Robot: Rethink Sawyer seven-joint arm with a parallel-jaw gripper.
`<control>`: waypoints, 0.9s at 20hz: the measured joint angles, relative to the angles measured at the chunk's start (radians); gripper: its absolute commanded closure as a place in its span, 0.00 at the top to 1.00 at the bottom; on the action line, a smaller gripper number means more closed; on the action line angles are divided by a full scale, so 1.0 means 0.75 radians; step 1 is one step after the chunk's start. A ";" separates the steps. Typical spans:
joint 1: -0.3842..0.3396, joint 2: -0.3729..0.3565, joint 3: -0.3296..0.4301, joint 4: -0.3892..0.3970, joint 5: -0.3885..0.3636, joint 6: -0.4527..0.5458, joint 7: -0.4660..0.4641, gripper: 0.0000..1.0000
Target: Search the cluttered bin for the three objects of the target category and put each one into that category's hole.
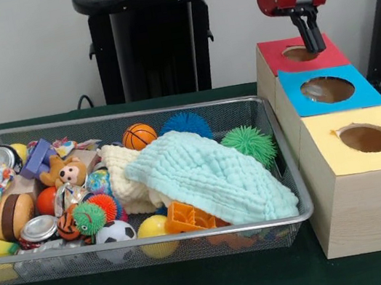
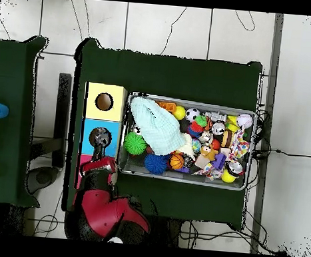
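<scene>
The wire mesh bin is full of toys; it also shows in the overhead view. A wrinkly clear plastic lump lies among the toys at the left, and another clear lump seems to lie against the front wall. The blue-topped hole is in the middle box of three, and it shows in the overhead view. My gripper hangs above the boxes, over the red and blue tops, with nothing visible in it. It shows in the overhead view at the blue hole's edge.
A pale green cloth covers much of the bin's right half. Silver cans, spiky balls and small sports balls lie around it. Red-topped hole and yellow-topped hole flank the blue one.
</scene>
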 measured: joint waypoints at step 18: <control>-0.300 -0.300 0.260 0.052 -0.261 0.190 0.000 0.00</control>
